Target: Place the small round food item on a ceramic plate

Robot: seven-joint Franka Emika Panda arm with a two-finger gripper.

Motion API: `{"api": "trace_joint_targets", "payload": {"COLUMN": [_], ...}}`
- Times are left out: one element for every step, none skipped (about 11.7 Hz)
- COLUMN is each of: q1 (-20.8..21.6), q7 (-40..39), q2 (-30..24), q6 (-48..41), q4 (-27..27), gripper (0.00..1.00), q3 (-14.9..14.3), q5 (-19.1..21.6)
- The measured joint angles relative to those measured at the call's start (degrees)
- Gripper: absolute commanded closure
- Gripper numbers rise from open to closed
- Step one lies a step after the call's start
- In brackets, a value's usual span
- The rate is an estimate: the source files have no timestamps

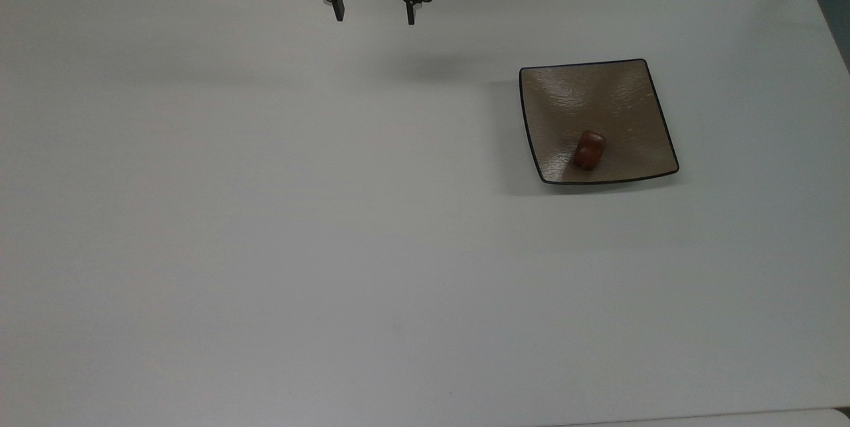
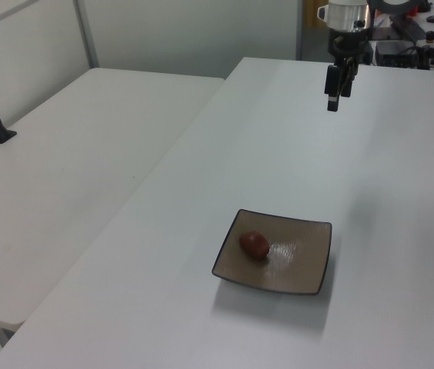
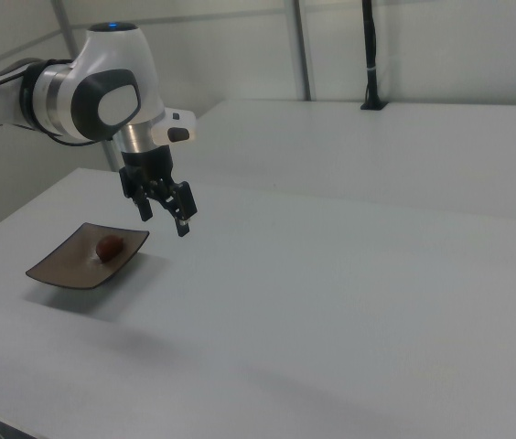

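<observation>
The small round food item (image 1: 589,149) is sitting on the ceramic plate (image 1: 624,91), while the gripper (image 1: 374,17) is hanging empty, fingers spread, well apart above the table (image 1: 265,214).

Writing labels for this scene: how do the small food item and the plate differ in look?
The small dark reddish-brown rounded food lump is rounded and matte; the square glossy brown-taupe ceramic plate is flat-sided with a thin dark rim. The lump is far smaller and lies inside the plate, off its centre. Both are brownish.
</observation>
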Motion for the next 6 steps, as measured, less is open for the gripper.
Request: {"api": "trace_joint_targets", "payload": {"q1": [0.02,0.03,0.03,0.03,0.06,0.16], "q7": [0.00,0.00,0.00,0.00,0.00,-0.02], "q2": [0.05,0.12,0.17,0.18,0.18,0.18], "q6": [0.00,0.00,0.00,0.00,0.00,0.00], "q4": [-0.02,-0.04,-0.04,-0.04,-0.04,-0.04], "gripper": [0.00,0.00,0.00,0.00,0.00,0.00], "q3": [0.01,0.02,0.02,0.02,0.02,0.02], "q5": [0.01,0.02,0.02,0.02,0.02,-0.67]}}
